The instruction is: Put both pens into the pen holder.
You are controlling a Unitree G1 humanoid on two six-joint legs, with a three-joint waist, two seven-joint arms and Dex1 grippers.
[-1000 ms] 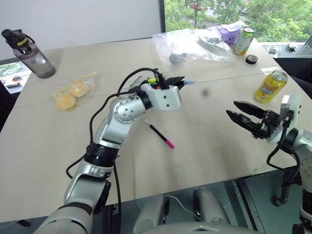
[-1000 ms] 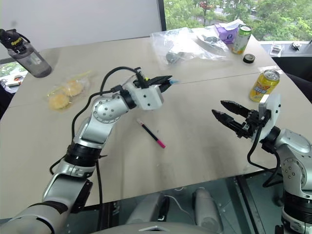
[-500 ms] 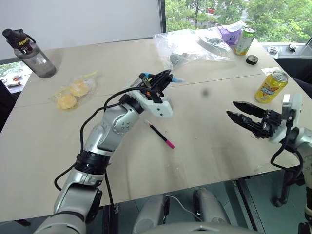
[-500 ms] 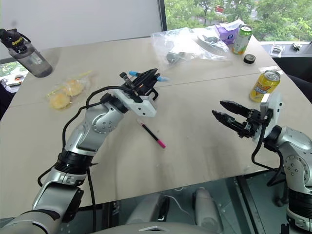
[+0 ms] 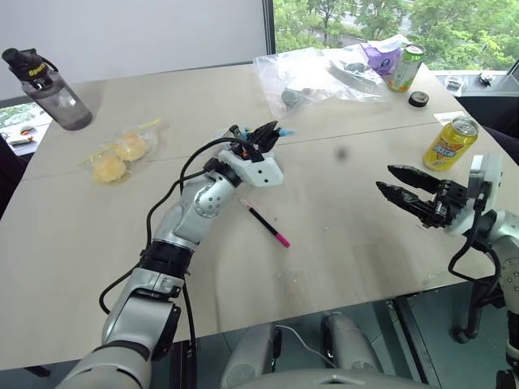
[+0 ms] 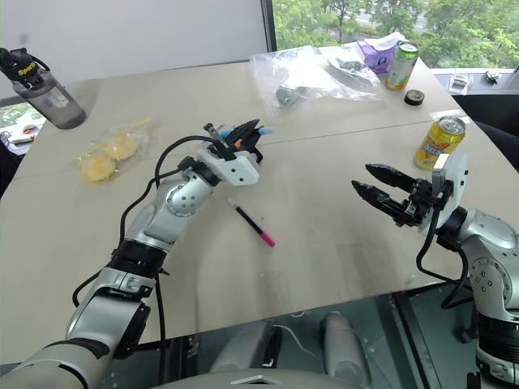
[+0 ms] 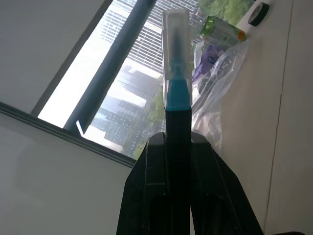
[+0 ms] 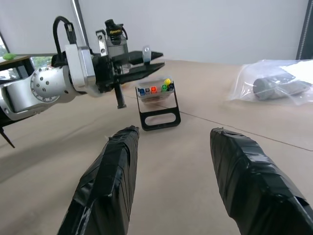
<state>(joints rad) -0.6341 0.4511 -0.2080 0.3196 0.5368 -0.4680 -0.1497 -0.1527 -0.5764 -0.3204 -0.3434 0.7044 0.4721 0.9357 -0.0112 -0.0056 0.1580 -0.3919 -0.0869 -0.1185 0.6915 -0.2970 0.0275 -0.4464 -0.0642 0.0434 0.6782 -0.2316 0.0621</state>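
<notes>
While the blue pen [image 7: 175, 73] was clamped in the left gripper [image 5: 263, 134] by the holder [image 8: 157, 100], its tip needed aligning; the right gripper [image 5: 405, 185] was held open.

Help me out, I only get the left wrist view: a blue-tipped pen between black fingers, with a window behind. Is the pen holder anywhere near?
Observer: Yes. The pen holder stands on the table close by the left gripper, with coloured marker tips showing at its top.
Operator: Where's the other pen?
Observer: The pink-ended pen lies flat on the table, nearer the robot than that gripper.
Operator: Is the other hand busy?
Observer: No. The right gripper is open and empty, off to the right.
</notes>
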